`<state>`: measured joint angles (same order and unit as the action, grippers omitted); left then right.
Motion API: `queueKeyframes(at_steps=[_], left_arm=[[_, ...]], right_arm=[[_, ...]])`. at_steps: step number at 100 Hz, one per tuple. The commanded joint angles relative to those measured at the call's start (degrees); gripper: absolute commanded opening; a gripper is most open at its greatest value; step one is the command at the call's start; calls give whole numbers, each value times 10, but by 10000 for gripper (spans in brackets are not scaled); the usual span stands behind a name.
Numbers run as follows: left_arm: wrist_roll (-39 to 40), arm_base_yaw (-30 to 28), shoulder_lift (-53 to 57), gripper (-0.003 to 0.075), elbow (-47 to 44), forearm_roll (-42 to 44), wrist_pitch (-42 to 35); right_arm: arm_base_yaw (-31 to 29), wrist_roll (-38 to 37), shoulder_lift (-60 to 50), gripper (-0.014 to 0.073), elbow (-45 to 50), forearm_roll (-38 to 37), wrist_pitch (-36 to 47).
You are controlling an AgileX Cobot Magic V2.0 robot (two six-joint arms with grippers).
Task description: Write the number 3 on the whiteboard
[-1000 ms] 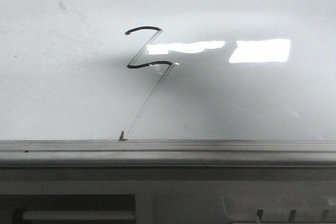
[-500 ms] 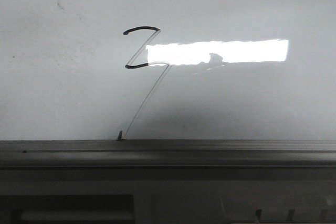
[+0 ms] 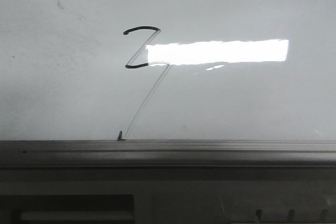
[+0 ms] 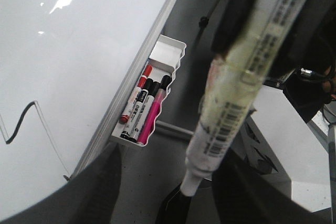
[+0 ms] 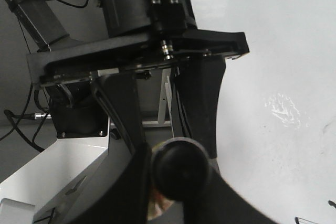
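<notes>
The number 3 (image 3: 142, 28) is a thin black zigzag on the whiteboard (image 3: 252, 103), with a faint tail slanting down to the grey rail (image 3: 210, 148). Part of it (image 4: 20, 120) shows in the left wrist view. No gripper is in the front view. My right gripper (image 5: 178, 182) is shut on a marker (image 5: 177, 171), seen end-on, off the board's side. In the left wrist view the marker (image 4: 231, 93), wrapped in yellowish tape, slants down between the fingers of my open left gripper (image 4: 173, 177). Its white neck ends at a dark shape I cannot identify.
A white tray (image 4: 169, 51) on the board's rail (image 4: 142, 66) holds several markers (image 4: 144, 106). A small dark stub (image 3: 121, 136) stands on the rail below the tail. The left arm's gripper (image 5: 168, 129) hangs close over the right gripper. Dark floor lies beside the board.
The dark reflection that broke up the bright light patch on the board has cleared, so the patch is now whole. The written mark has not changed.
</notes>
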<state>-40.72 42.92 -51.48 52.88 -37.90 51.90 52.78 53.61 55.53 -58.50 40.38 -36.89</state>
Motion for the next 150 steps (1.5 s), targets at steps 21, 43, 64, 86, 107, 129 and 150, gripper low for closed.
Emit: queueKeyframes(at_steps=[21,43,64,86,107,129,150], left_arm=[[1,0,3,333,20,-43,-27],[1,0,3,123,20,-50,-27],[2,0,3,-20,20,-50,-27],[2,0,3,-21,20,-53,-28],[9,0,3,-21,7,-96,-76],[87,0,13,-21,-68,-76,-216],[188,0,2,-21,-157,-74,-404]], right_arm=[[39,6,-6,-62,-21,16,7],[62,6,-6,-62,-21,16,6],[67,6,-6,-62,-21,20,3],[65,6,-6,-52,-22,21,7],[65,-4,-7,377,-22,-14,41],[-23,-64,-67,528,-22,-88,48],[-162,-87,-152,88,15,-98,46]])
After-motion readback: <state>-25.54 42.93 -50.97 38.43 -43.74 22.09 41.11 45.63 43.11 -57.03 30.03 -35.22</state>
